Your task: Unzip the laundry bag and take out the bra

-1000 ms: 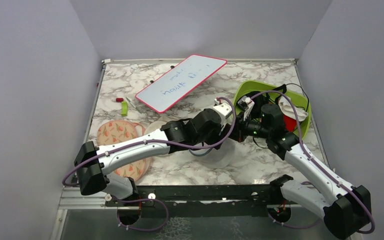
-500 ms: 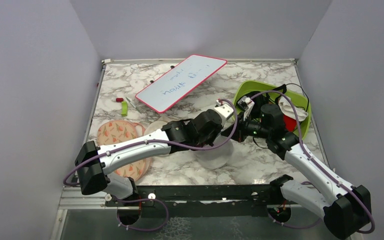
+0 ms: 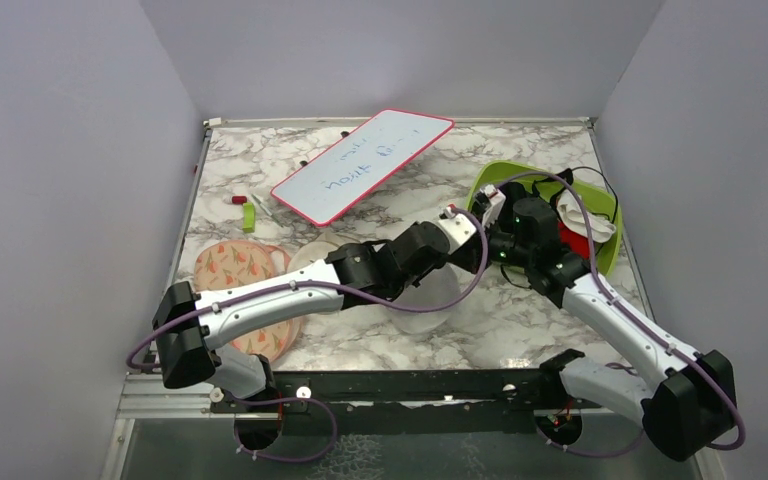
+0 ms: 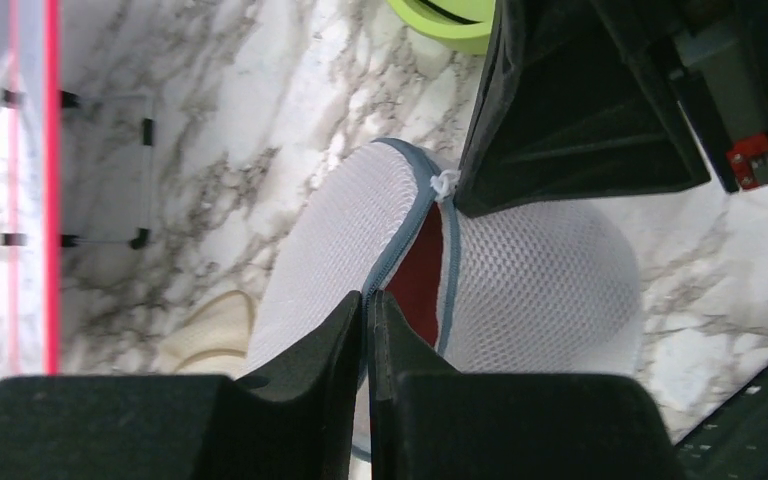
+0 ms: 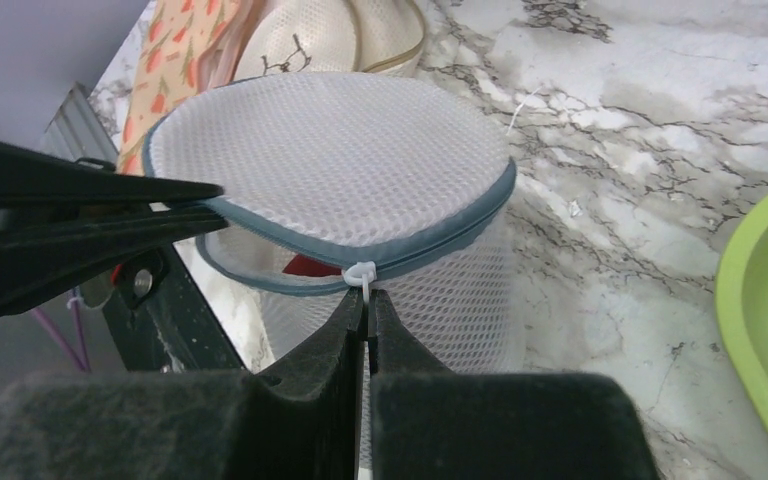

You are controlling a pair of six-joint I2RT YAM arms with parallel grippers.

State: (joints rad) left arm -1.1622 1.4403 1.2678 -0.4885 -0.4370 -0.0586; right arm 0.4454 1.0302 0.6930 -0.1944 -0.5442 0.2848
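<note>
The white mesh laundry bag [image 5: 360, 160] stands on the marble table, half hidden under my left arm in the top view [image 3: 428, 297]. Its blue-grey zip [image 4: 400, 245] is open along part of its length. The dark red bra [image 4: 420, 275] shows through that gap [image 5: 305, 266]. My left gripper [image 4: 368, 300] is shut on the bag's zip edge beside the opening; its fingers [image 5: 110, 205] reach in from the left of the right wrist view. My right gripper [image 5: 367, 298] is shut on the white zip pull [image 5: 360, 272]. Both grippers meet above the bag [image 3: 472, 240].
A green basin [image 3: 490, 178] holding red, black and white garments sits at the right, close behind my right gripper. A pink-framed whiteboard [image 3: 360, 165] lies at the back. A peach floral pouch [image 3: 235, 265] and a beige pouch [image 5: 340, 35] lie left of the bag.
My left gripper went from part open to shut on the bag's zip edge. My right wrist has drawn back toward the basin with the zip pull.
</note>
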